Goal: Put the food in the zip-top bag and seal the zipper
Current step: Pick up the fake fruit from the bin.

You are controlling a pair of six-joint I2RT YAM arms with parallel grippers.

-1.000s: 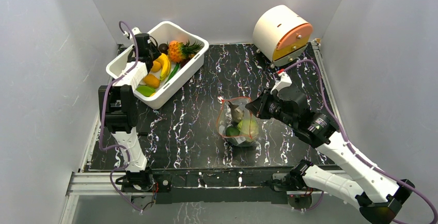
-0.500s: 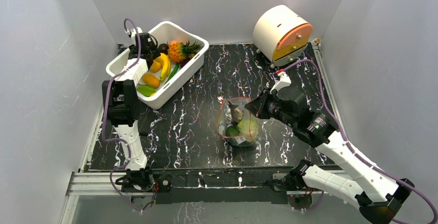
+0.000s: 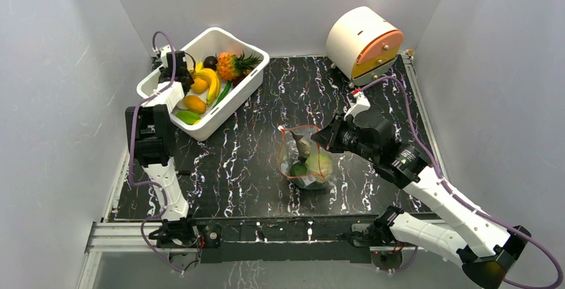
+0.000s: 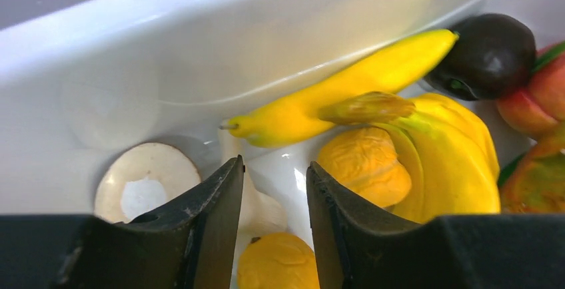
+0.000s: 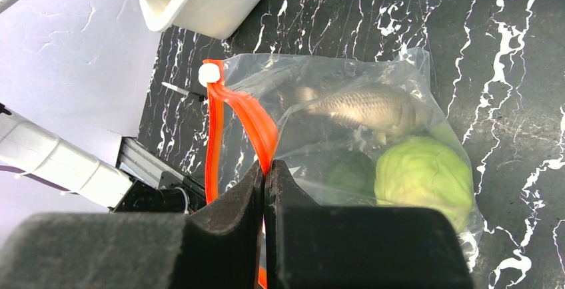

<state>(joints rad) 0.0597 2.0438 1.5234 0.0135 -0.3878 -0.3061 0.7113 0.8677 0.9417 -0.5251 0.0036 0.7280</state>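
Note:
The clear zip-top bag (image 3: 308, 159) stands on the black marbled table with its mouth open; it holds a grey fish (image 5: 360, 107), a light-green round fruit (image 5: 424, 179) and a dark-green piece (image 5: 351, 171). My right gripper (image 5: 266, 166) is shut on the red zipper strip (image 5: 250, 117) at the bag's mouth, also seen from above (image 3: 322, 139). My left gripper (image 4: 274, 169) is open inside the white tub (image 3: 248, 79), its fingers either side of a white garlic-like piece (image 4: 258, 212), with yellow bananas (image 4: 346, 92) and orange pieces (image 4: 365, 166) close by.
The tub also holds a pineapple (image 3: 233, 64), a dark round fruit (image 4: 488, 54) and a flat round slice (image 4: 141, 181). A white and orange cylinder device (image 3: 364, 42) stands at the back right. Grey walls close in both sides.
My left gripper has moved left and down inside the tub. My right gripper has shifted slightly left, still holding the zipper strip.

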